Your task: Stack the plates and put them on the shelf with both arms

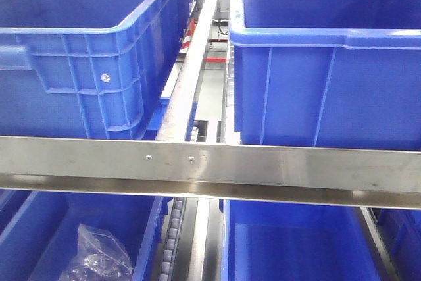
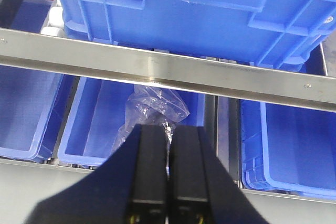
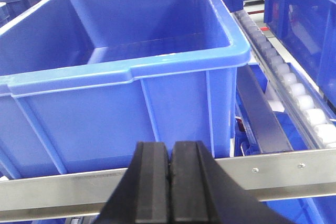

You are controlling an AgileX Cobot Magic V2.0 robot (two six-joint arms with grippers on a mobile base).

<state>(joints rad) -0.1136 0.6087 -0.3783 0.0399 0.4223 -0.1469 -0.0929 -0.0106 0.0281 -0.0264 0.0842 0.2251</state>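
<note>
The plates are out of view in every frame. My left gripper is shut with nothing between its black fingers; it hangs in front of a steel shelf rail, above a lower blue bin that holds a crumpled clear plastic bag. My right gripper is shut too and empty, its tips level with another steel shelf rail, just before a large blue bin. Neither gripper shows in the front view.
The front view shows two big blue bins on the upper shelf behind a steel rail, a metal divider between them, and lower bins, one with a plastic bag. A white roller track runs right of the right gripper's bin.
</note>
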